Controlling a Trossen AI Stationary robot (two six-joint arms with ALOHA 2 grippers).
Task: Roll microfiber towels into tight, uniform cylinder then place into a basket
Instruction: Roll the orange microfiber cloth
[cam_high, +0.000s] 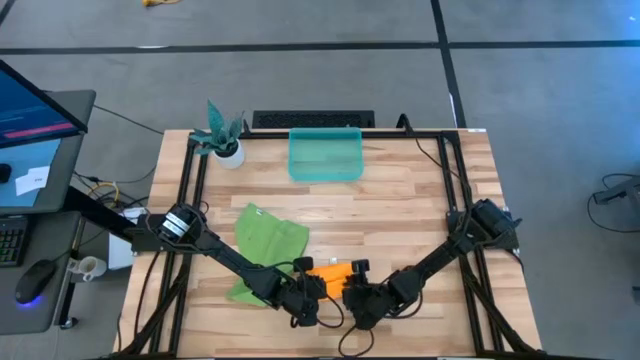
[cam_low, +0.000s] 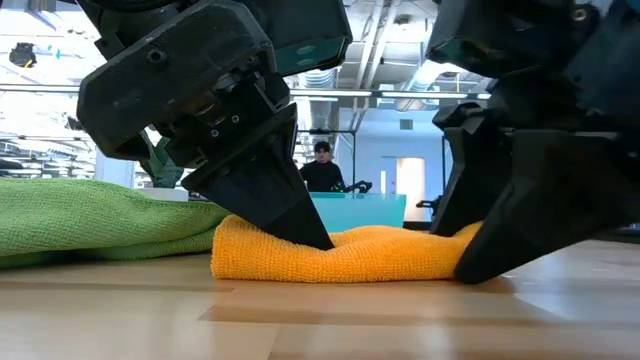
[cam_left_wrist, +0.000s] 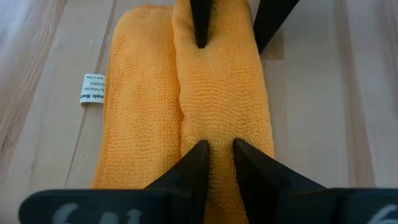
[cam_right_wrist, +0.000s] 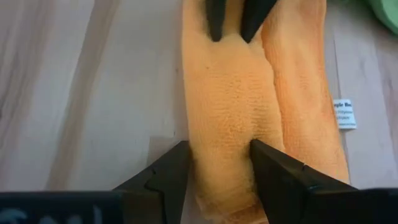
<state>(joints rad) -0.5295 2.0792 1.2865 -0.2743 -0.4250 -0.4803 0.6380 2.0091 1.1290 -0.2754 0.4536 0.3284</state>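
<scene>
The orange-yellow towel (cam_high: 335, 270) lies near the table's front edge as a long narrow strip, with one long side folded or rolled over into a raised ridge (cam_left_wrist: 217, 93). My left gripper (cam_left_wrist: 221, 155) is shut on one end of this ridge. My right gripper (cam_right_wrist: 224, 162) is open around the other end. The two grippers face each other along the strip. The lime green towel (cam_high: 268, 245) lies crumpled flat on the table to the left of the orange one. The teal basket (cam_high: 325, 155) stands at the table's far edge. My left gripper pinches the raised ridge of the orange towel near its left end (cam_left_wrist: 219, 134) between its two fingers, several layers. The fingers slant down from the left and point along the strip. The towel lies on the table. My right gripper has the ridge near its right end (cam_right_wrist: 227, 134) between its two open fingers, one finger (cam_right_wrist: 171, 171) on the outer side next to the bare wood. The fingers slant down from the right, along the strip. The towel lies on the table.
A small white pot with a teal plant (cam_high: 225, 145) stands at the far left, beside the basket. The towel's white label (cam_left_wrist: 92, 89) lies on the wood beside the strip. A person (cam_low: 322, 170) shows in the room beyond the table.
</scene>
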